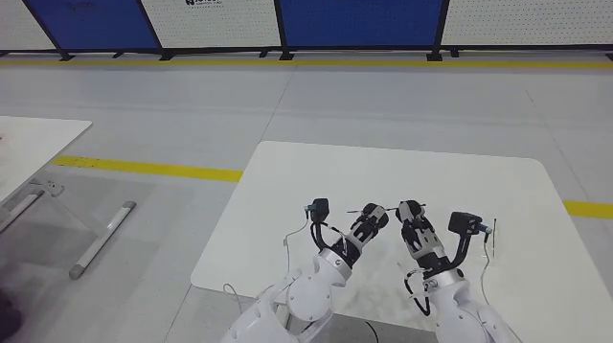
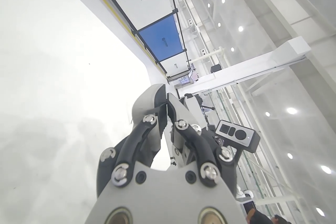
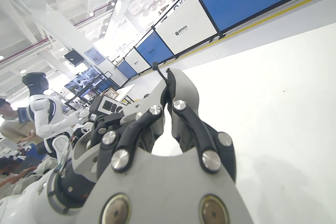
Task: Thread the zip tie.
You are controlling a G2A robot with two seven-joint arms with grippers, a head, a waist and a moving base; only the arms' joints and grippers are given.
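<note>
- Top view: the left gripper (image 1: 374, 215) and right gripper (image 1: 410, 211) hang close together, tips almost meeting, above the near middle of the white tabletop (image 1: 383, 166).
- Left wrist view: the left gripper (image 2: 166, 100) has its fingers pressed together over the tabletop (image 2: 52, 51). A thin dark strip (image 2: 157, 109) crosses one finger; I cannot tell whether it is the tie.
- Right wrist view: the right gripper (image 3: 168, 84) has its fingers clamped on the black zip tie (image 3: 158, 72), whose short end sticks up past the fingertips, above the tabletop (image 3: 262, 83).
</note>
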